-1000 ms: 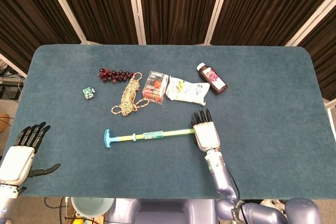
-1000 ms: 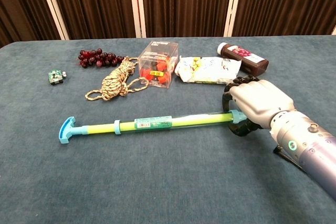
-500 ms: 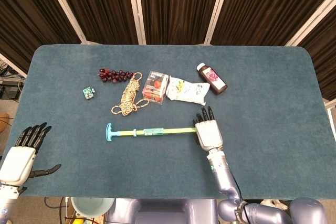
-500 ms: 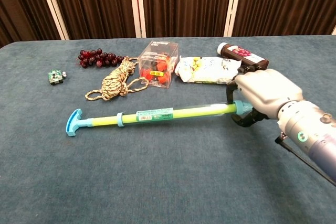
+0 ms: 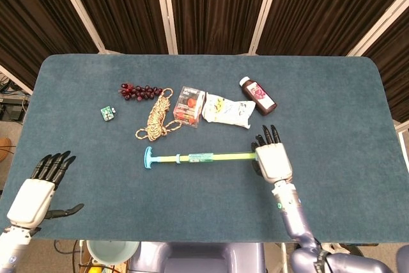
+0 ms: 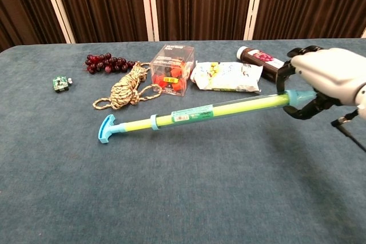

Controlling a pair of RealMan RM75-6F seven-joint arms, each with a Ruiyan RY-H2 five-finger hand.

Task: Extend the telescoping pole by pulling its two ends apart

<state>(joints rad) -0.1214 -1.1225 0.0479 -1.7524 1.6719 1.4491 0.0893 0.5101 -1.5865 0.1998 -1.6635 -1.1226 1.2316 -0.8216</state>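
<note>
Gripping one end of the telescoping pole (image 6: 200,112), the right hand (image 6: 320,81) had its fingers curled round it, that end lifted and the T-end on the table (image 5: 332,100). With the left hand (image 5: 35,193) spread-fingered and well apart, the pole risked merely sliding rather than extending

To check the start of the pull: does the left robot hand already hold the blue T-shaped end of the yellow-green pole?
No, the left hand hovers open near the table's front corner, far from the blue T-shaped end.
</note>
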